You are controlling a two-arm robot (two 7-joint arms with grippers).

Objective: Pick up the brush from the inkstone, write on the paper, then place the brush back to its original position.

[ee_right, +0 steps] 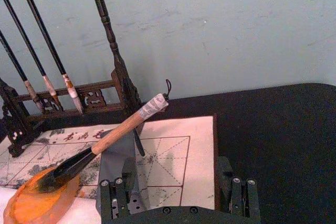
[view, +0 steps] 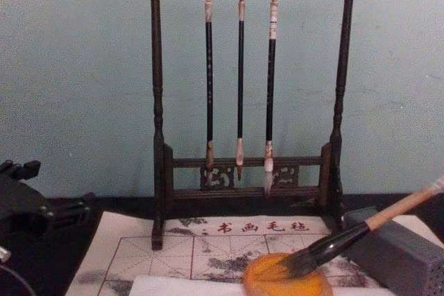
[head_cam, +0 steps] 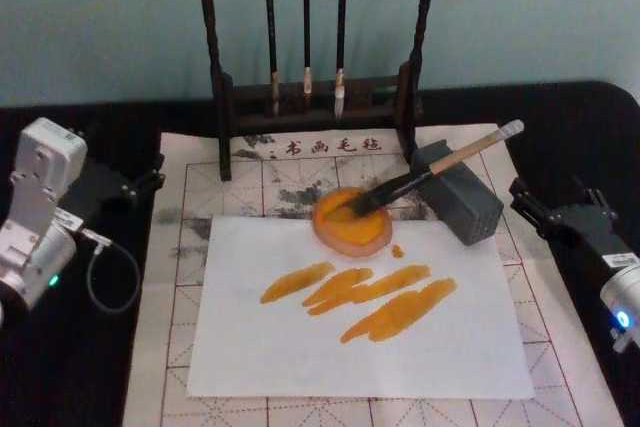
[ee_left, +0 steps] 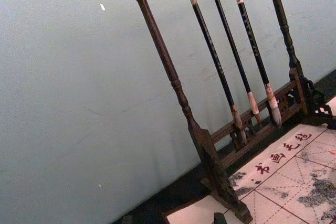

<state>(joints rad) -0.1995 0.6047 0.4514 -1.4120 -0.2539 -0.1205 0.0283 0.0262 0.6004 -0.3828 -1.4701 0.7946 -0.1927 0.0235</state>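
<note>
- The brush (head_cam: pixel 430 174) lies slanted, bristles in the inkstone (head_cam: pixel 350 222), its handle propped on a grey block (head_cam: pixel 458 193).
- The inkstone sits at the far edge of the paper (head_cam: pixel 360 347), which bears several orange strokes (head_cam: pixel 365 297).
- The paper lies on a gridded mat (head_cam: pixel 200 187) before a dark rack (view: pixel 243 102) hung with three thin brushes (view: pixel 241 81).
- The right gripper (head_cam: pixel 535 209) rests on the black tabletop (head_cam: pixel 590 137) to the right of the block, its fingers (ee_right: pixel 118 195) spread and holding nothing, apart from the brush.
- The left gripper (head_cam: pixel 150 179) sits at the mat's left edge, well away from the brush; its fingers are spread.
</note>
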